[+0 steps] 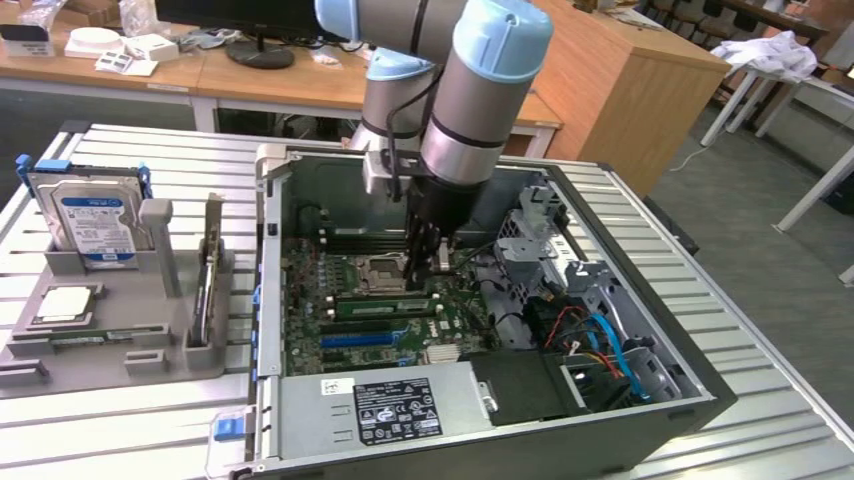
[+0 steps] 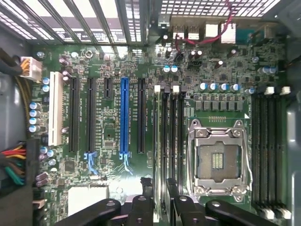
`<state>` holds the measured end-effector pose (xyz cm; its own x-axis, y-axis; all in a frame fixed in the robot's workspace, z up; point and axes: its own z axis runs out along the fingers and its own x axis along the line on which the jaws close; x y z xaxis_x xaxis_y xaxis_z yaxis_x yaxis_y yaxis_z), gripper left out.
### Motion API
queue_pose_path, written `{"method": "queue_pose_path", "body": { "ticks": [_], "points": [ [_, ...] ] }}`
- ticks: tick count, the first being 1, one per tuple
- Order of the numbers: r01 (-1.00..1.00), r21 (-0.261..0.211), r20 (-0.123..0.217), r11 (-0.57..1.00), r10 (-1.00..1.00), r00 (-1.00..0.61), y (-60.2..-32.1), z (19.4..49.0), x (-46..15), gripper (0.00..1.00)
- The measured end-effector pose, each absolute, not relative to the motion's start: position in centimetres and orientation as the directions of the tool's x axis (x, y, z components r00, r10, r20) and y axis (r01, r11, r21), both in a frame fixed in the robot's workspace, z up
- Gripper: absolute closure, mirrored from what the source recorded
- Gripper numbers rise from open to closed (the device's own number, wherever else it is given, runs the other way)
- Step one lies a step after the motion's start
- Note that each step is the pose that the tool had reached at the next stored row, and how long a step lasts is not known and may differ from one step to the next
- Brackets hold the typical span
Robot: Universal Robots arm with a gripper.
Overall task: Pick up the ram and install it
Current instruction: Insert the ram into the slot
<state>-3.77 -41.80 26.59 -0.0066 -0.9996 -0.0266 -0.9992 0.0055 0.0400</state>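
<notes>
Ram [image 1: 380,305] location: inside the case [image 1: 271,250], on the motherboard [image 1: 314,330], along the slot beside the empty socket [image 1: 378,270]. Gripper [image 1: 431,262] hovers near its end, jaws apart, clamping nothing. For sound seating, apply vertical, even pressure and keep the stick square

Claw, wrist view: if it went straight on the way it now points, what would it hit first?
Probably the bank of black memory slots on the motherboard, beside the open processor socket. The claw points down at them, but how far off the board lies is unclear.
</notes>
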Motion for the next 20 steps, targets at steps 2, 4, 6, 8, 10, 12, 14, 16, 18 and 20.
{"method": "queue_pose_path", "body": {
  "ticks": [2, 4, 6, 8, 10, 12, 14, 16, 18, 20],
  "points": [
    [-0.999, 0.04, -0.027, 0.006, -1.0, -0.007, -41.8, 27.2, -3.8, 0.75],
    [-0.999, 0.04, -0.027, 0.005, -1.0, -0.007, -41.8, 27.8, -3.8, 0.75],
    [-0.999, 0.04, -0.027, 0.006, -1.0, -0.007, -41.8, 28.4, -3.8, 0.75],
    [-0.999, 0.04, -0.027, 0.006, -1.0, -0.007, -41.8, 29.0, -3.8, 0.75],
    [-0.999, 0.04, -0.027, 0.006, -1.0, -0.007, -41.8, 29.5, -3.8, 0.75],
    [-0.999, 0.04, -0.027, 0.006, -1.0, -0.007, -41.8, 30.0, -3.8, 0.75],
    [-0.999, 0.04, -0.027, 0.005, -1.0, -0.007, -41.8, 30.5, -3.8, 0.75],
    [-0.999, 0.04, -0.027, 0.006, -1.0, -0.007, -41.8, 30.9, -3.8, 0.75],
    [-0.999, 0.04, -0.027, 0.006, -1.0, -0.007, -41.8, 31.4, -3.8, 0.75],
    [-0.999, 0.04, -0.027, 0.006, -1.0, -0.007, -41.8, 31.8, -3.8, 0.75]
  ]
}}
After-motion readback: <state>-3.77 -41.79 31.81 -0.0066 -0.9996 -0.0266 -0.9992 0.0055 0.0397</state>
